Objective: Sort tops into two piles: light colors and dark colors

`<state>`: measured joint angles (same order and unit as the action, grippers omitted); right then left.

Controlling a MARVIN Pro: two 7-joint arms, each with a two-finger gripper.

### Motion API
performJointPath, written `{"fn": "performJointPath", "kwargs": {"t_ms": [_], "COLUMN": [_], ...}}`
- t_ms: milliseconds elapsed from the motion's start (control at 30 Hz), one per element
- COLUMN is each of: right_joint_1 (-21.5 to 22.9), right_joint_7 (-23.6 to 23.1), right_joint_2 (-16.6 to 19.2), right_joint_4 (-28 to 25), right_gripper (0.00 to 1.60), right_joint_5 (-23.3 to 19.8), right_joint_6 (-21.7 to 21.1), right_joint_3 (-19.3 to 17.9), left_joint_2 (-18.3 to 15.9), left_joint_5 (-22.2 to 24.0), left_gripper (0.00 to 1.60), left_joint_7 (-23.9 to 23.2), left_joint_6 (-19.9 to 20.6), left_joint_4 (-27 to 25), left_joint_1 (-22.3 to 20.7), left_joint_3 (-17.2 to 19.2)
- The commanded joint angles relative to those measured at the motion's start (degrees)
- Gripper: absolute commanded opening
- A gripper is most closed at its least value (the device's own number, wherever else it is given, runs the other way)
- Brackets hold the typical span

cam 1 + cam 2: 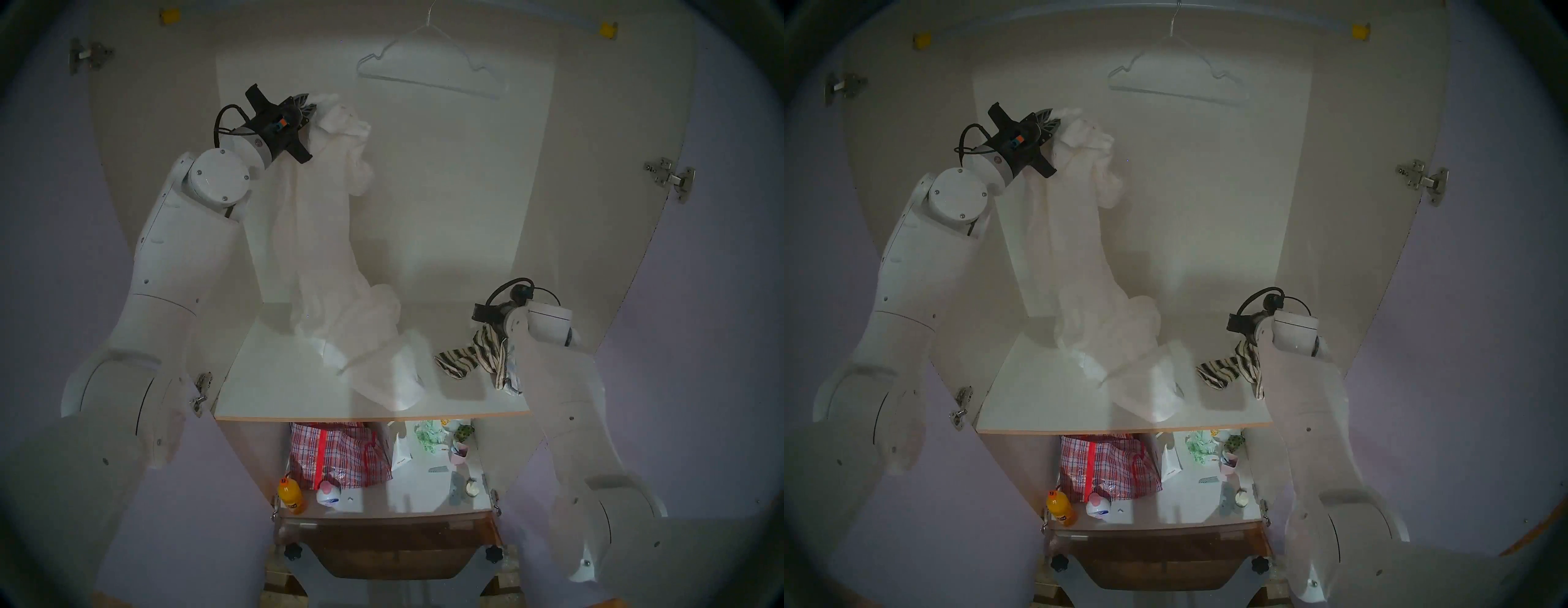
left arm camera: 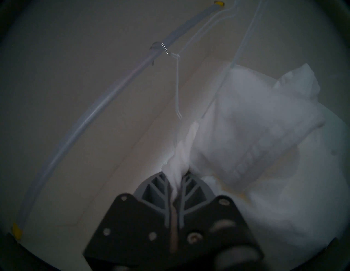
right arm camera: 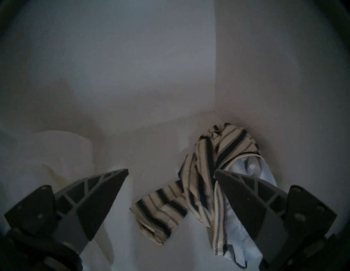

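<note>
An open wardrobe fills the head view, with pale walls and a white shelf (image 1: 275, 382) across its middle. The robot's two white arms reach in from either side.

The largest garment is a thin white top (image 1: 314, 237). The left hand (image 1: 309, 107), raised high near the back wall, is clamped on its upper end, a fold of the cloth pinched between the two fingers (image 2: 162, 191). The top hangs down in a long drape, and its lower part rests on the shelf, merging with a heap of white and cream cloth (image 1: 382, 369) near the shelf's middle and front.

To the right on the shelf, apart from the white heap, lies a smaller heap: a beige top with black stripes (image 3: 200, 185) on top of a pale grey-blue top (image 3: 246, 170) with a dark edge. The right hand (image 3: 171, 173) is just above this heap with its fingers spread wide apart, holding nothing.

A white wire hanger (image 1: 428, 63) hangs from the rail (image 2: 91, 113) at the top of the wardrobe.

Below the shelf, a lower level holds a red checked bag (image 1: 339, 454), an orange bottle (image 1: 292, 494) and other small items.
</note>
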<state>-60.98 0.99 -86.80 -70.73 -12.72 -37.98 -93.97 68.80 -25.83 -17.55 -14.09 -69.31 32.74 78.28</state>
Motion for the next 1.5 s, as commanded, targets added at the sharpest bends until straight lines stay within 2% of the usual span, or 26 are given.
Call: {"fn": "performJointPath", "kwargs": {"t_ms": [0,200,500,667,900,1033,1167,1267,1333,1467], "right_joint_1": [2.78,3.66,4.67,5.25,4.76,4.65,4.75,5.61,6.84,9.55], "right_joint_7": [-1.42,-4.15,-8.37,-11.34,-15.90,-18.70,-17.89,-17.23,-16.74,-16.94], "right_joint_2": [-1.25,-2.11,-2.46,-2.13,-2.01,-1.85,-3.56,-4.83,-6.00,-7.61], "right_joint_4": [-1.19,-1.95,-0.15,2.79,4.73,6.68,9.81,11.64,13.94,17.57], "right_gripper": [1.60,1.60,1.60,1.60,1.60,1.60,1.60,1.60,1.60,1.60], "right_joint_5": [-0.52,-1.18,-0.74,-1.05,0.16,-0.83,-0.14,-0.41,0.16,0.17], "right_joint_6": [3.11,5.17,11.01,18.16,30.98,37.60,45.02,45.51,47.73,47.47], "right_joint_3": [1.02,3.07,9.34,12.48,16.92,19.43,21.15,21.26,21.26,21.14], "left_joint_2": [0.36,0.00,0.82,1.20,2.35,2.77,3.92,4.48,4.74,4.92], "left_joint_5": [3.61,5.85,9.21,10.24,11.49,11.22,10.99,11.18,11.29,11.06], "left_gripper": [0.00,0.00,0.00,0.00,0.00,0.00,0.00,0.00,0.00,0.00], "left_joint_7": [-1.29,-3.68,-6.23,-7.36,-8.68,-8.93,-8.02,-7.85,-7.98,-7.94], "left_joint_6": [1.31,2.33,5.42,9.14,14.23,17.36,19.55,20.34,21.09,21.62], "left_joint_4": [-3.77,-6.55,-14.07,-17.35,-21.04,-22.61,-22.88,-23.45,-24.37,-26.02], "left_joint_1": [-1.77,0.81,5.52,6.60,6.92,7.48,7.64,7.95,8.54,9.53], "left_joint_3": [2.73,3.39,4.50,5.21,5.35,5.02,4.89,4.91,4.83,4.52]}}
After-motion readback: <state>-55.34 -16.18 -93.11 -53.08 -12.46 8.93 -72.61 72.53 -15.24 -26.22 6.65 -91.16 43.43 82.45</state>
